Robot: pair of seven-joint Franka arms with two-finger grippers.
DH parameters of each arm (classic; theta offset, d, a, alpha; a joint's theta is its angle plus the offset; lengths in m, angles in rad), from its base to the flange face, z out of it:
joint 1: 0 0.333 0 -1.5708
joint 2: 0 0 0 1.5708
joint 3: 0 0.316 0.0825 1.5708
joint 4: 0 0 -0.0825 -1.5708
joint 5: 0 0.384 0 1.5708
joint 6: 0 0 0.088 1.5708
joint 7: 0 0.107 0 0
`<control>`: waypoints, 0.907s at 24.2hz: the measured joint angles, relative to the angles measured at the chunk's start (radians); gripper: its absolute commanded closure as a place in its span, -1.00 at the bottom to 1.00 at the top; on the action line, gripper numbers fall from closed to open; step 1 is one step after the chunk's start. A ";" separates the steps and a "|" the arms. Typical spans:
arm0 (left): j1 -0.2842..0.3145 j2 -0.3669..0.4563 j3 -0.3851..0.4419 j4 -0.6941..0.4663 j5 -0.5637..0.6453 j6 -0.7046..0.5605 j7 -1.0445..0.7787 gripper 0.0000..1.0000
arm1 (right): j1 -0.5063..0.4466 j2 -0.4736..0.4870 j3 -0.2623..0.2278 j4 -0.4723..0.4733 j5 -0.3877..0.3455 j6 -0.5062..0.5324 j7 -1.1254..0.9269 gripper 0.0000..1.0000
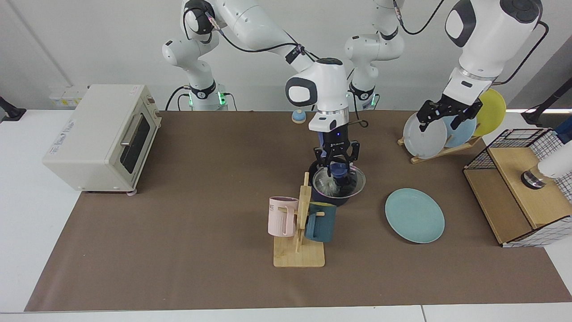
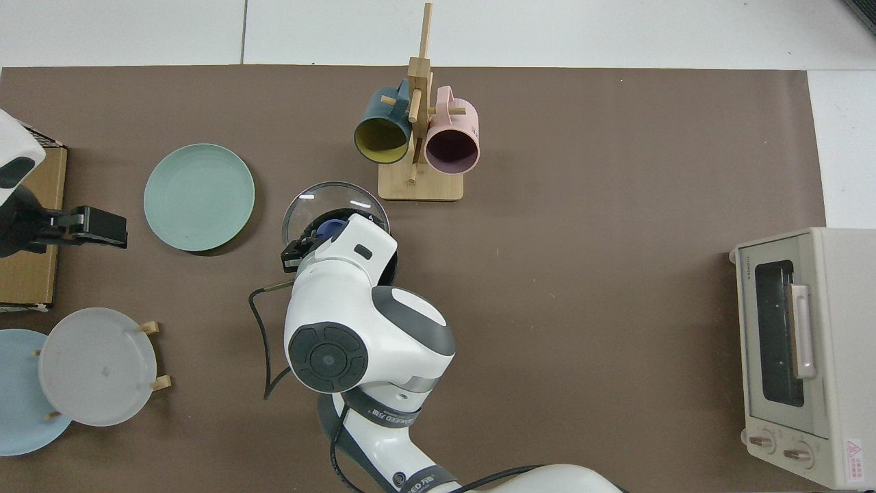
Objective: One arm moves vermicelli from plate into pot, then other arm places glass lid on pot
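Facing view: right pincer (image 1: pixel 337 164) gripped the lid (image 1: pixel 338 181) by its knob over the pot (image 1: pixel 331 197); left pincer (image 1: pixel 447 117) hung open and empty by the rack, waiting.

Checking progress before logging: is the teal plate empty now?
Empty: the teal plate shows only bare surface, while white vermicelli sits under the glass lid in the pot.
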 measured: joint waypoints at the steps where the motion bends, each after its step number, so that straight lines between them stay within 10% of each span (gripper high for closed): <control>1: 0.000 0.000 0.000 0.000 0.000 0.000 0.000 -1.00 | 0.001 0.003 0.001 0.000 -0.001 0.002 0.000 1.00; 22: 0.001 0.000 0.003 0.000 0.000 0.000 0.000 -1.00 | 0.008 -0.027 0.003 0.086 0.074 -0.239 0.000 1.00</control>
